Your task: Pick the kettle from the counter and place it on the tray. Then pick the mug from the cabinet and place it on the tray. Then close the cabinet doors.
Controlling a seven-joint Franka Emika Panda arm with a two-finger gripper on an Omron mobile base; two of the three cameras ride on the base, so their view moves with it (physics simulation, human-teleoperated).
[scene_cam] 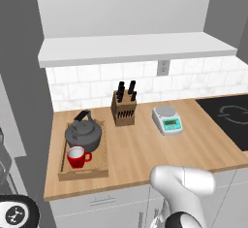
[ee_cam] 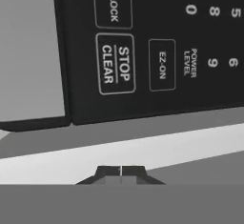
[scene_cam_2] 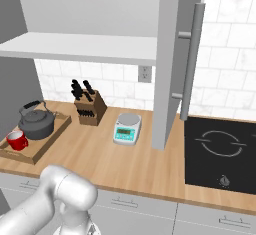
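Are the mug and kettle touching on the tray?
Cannot tell. In the left base view the mug overlaps the kettle front, and in the right base view their edges meet on the tray; neither shows a gap or contact plainly.

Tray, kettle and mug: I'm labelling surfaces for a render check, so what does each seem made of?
Tray: pale wood, matte, faint grain like the counter.
Kettle: probably dark grey metal, dull sheen.
Mug: likely glazed ceramic, glossy red, white inside.
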